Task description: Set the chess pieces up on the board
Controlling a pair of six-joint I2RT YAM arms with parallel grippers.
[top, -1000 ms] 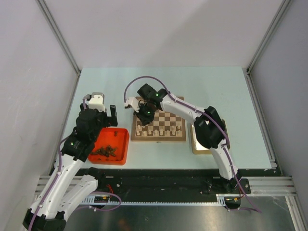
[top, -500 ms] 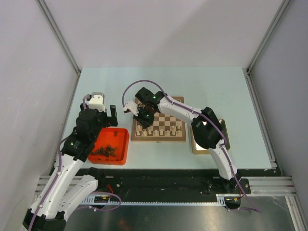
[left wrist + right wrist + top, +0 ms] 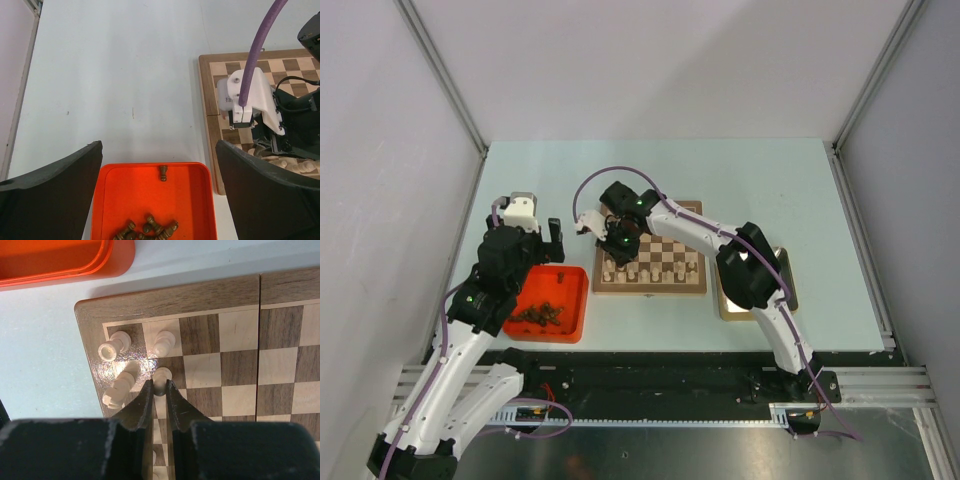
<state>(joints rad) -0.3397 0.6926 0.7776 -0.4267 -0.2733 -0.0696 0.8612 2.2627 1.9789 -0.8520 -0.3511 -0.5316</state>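
Right wrist: the right gripper (image 3: 159, 388) clenches a pale chess piece (image 3: 161, 375) near a corner of the board (image 3: 150, 300). Beside the board, the left gripper (image 3: 157, 150) hangs released.

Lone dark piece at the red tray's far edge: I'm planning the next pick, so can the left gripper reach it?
Probably yes: the left gripper hangs open above the lone dark piece, which stands clear of the heap, nothing covering it.

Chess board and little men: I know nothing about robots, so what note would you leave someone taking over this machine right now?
Right claw: shut on a pale pawn near the board's corner.
Left claw: open, empty, above the red tray.
Done: pale pieces stand along the board's near edge.
Left: set this pawn down, then move the dark pieces from the tray.
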